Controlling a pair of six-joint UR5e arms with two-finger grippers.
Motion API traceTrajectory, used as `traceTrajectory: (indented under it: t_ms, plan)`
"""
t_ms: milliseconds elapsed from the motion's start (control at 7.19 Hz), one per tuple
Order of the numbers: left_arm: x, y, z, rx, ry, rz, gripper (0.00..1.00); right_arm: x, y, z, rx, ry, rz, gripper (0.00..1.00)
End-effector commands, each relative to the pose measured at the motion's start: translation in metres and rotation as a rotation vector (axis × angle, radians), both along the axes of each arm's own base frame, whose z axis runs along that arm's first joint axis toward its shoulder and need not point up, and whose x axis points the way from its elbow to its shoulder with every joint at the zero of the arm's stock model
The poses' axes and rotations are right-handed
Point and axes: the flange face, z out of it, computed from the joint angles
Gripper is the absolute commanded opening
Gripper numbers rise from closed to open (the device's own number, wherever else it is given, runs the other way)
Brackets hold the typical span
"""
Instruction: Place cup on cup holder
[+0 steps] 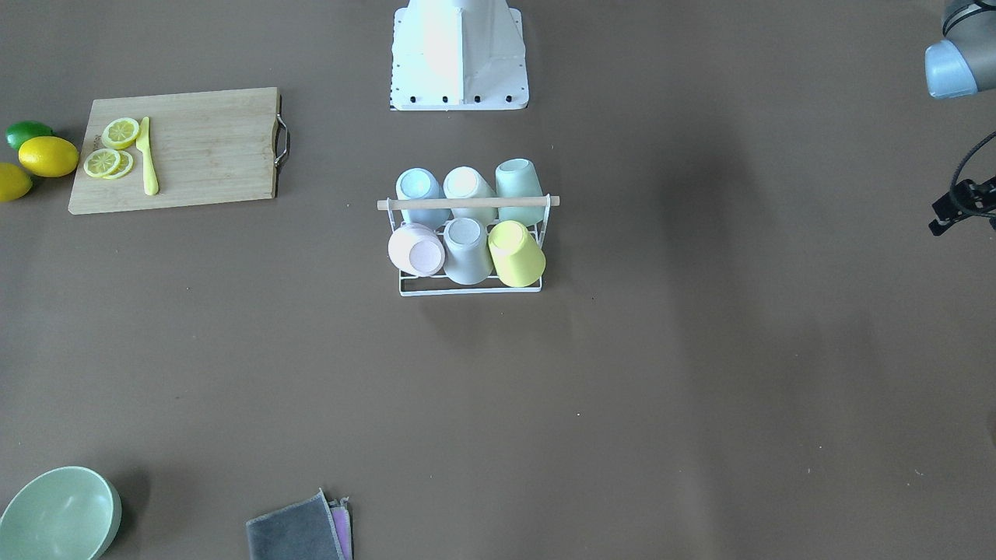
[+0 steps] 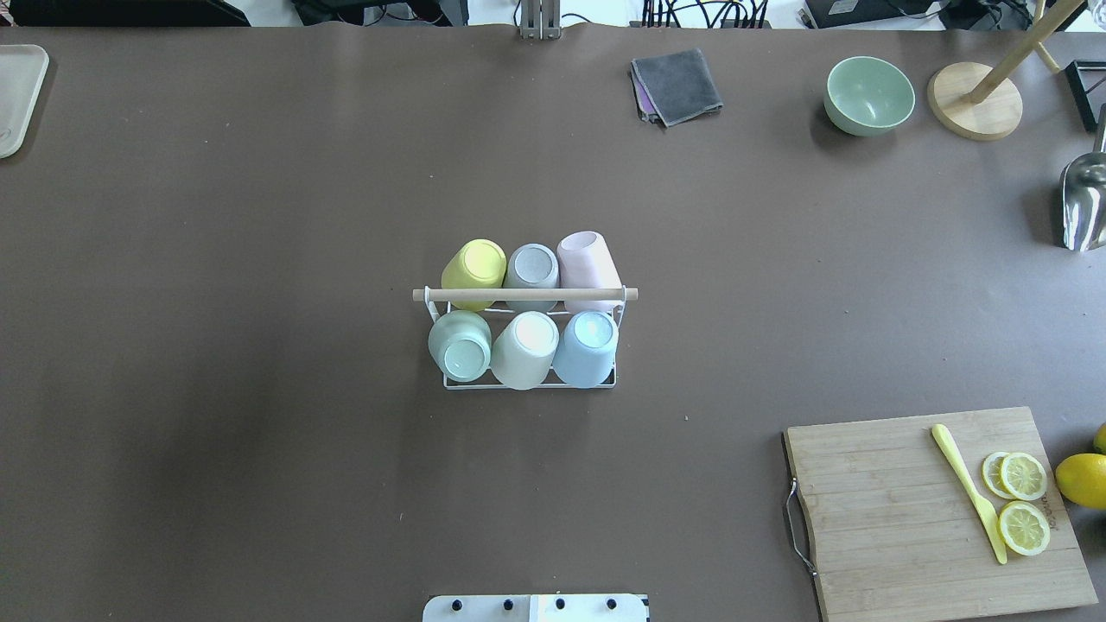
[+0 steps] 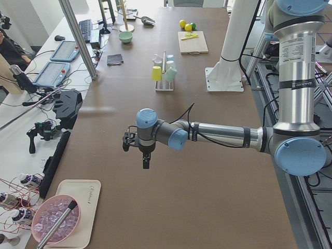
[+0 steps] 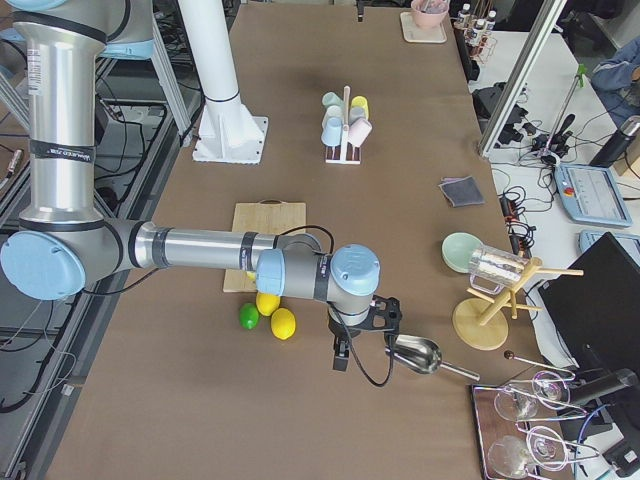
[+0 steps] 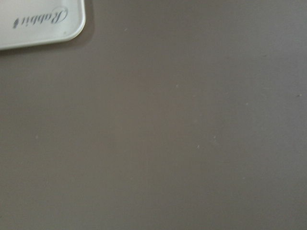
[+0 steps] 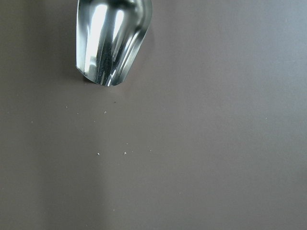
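Observation:
The cup holder (image 2: 525, 295), a white wire rack with a wooden rod across its top, stands at the table's middle; it also shows in the front view (image 1: 467, 203). Several cups sit upside down on its prongs: yellow (image 2: 473, 263), grey (image 2: 530, 268) and pink (image 2: 587, 259) in the far row, green (image 2: 460, 345), white (image 2: 525, 347) and blue (image 2: 586, 347) in the near row. My left gripper (image 3: 146, 161) hangs far off by the table's left end. My right gripper (image 4: 340, 355) hangs far off at the right end. I cannot tell whether either is open or shut.
A cutting board (image 2: 899, 510) with lemon slices and a yellow knife lies near right, lemons (image 2: 1082, 479) beside it. A green bowl (image 2: 868, 93), a grey cloth (image 2: 678, 82), a wooden stand (image 2: 975, 111) and a metal scoop (image 6: 112, 38) lie far right. A white tray (image 5: 38, 21) is at the left.

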Motion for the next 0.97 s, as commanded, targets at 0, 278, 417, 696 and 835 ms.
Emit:
traceTrajectory:
  t_ms: [0,278,417,696,835]
  plan:
    - [-0.049,0.021,0.037,-0.112,0.063,-0.034,0.98,0.009,0.017,0.024,-0.054,0.005,0.025,1.0]
    - [-0.087,0.053,0.06,-0.08,0.059,-0.032,0.98,0.009,0.013,0.021,-0.044,0.001,0.021,1.0]
    - [-0.1,0.072,0.073,-0.053,0.05,-0.006,0.98,0.009,0.014,0.022,-0.046,-0.001,0.021,1.0]
    - [-0.121,0.076,0.067,-0.037,0.048,-0.047,0.98,0.009,0.015,0.02,-0.042,-0.001,0.021,1.0]
    - [-0.119,0.071,0.059,-0.04,0.045,-0.042,0.98,0.009,0.016,0.021,-0.044,-0.001,0.021,1.0]
